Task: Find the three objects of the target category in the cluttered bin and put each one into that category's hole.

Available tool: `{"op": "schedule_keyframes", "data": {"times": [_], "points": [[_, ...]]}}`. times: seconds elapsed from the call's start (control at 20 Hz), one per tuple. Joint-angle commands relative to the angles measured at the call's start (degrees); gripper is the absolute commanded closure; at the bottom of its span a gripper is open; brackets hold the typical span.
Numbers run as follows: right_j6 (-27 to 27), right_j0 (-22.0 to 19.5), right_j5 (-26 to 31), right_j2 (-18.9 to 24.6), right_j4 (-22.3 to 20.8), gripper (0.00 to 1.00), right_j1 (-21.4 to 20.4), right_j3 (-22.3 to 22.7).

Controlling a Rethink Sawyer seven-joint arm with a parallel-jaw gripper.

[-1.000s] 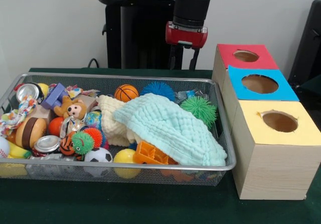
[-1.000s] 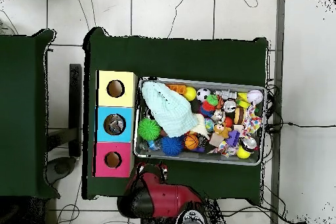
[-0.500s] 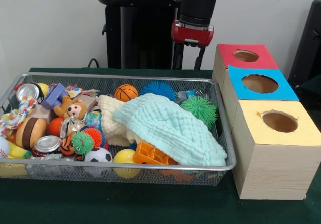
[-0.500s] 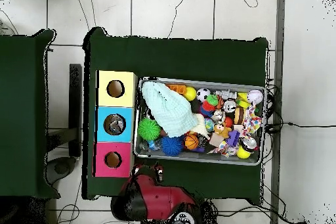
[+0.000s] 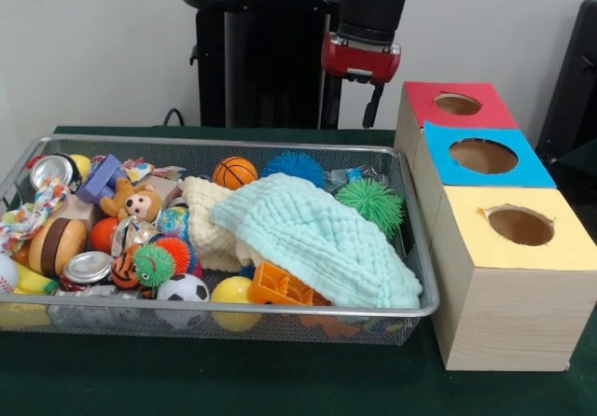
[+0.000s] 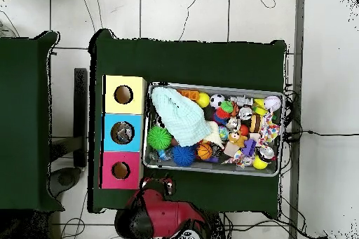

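The wire mesh bin (image 5: 412,220) is full of toys; it also shows in the overhead view (image 6: 210,85). A wrinkly clear plastic lump (image 5: 347,175) peeks out at the bin's far right, behind a green spiky ball (image 5: 371,201). In the overhead view greyish shiny stuff lies inside the blue-topped hole (image 6: 122,132); the front view shows that hole (image 5: 482,156) only from the side. My gripper (image 5: 352,110) hangs open and empty above the table behind the bin's far right corner, left of the red-topped box. It also shows in the overhead view (image 6: 158,182).
A pale green cloth (image 5: 312,234) covers the bin's right half. Balls, cans (image 5: 87,267), a plush monkey (image 5: 138,201) and a rope toy fill the left half. Red-topped (image 5: 457,104) and yellow-topped (image 5: 520,226) holes flank the blue one.
My gripper has risen a little and shifted right toward the boxes in the front view. Nothing in the bin has moved.
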Motion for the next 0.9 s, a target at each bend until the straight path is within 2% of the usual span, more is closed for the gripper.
{"op": "schedule_keyframes", "data": {"times": [0.05,0.35,0.6,0.9], "points": [[11.6,-2.0,-8.4,3.1,1.5,0.00,5.1,-4.9],[11.0,-1.6,-11.9,1.9,1.2,0.00,3.9,-4.5],[13.1,-4.6,-17.0,4.7,-0.1,0.00,4.5,-3.6],[13.7,-5.1,-19.8,5.3,0.6,0.00,4.2,-2.4]]}}
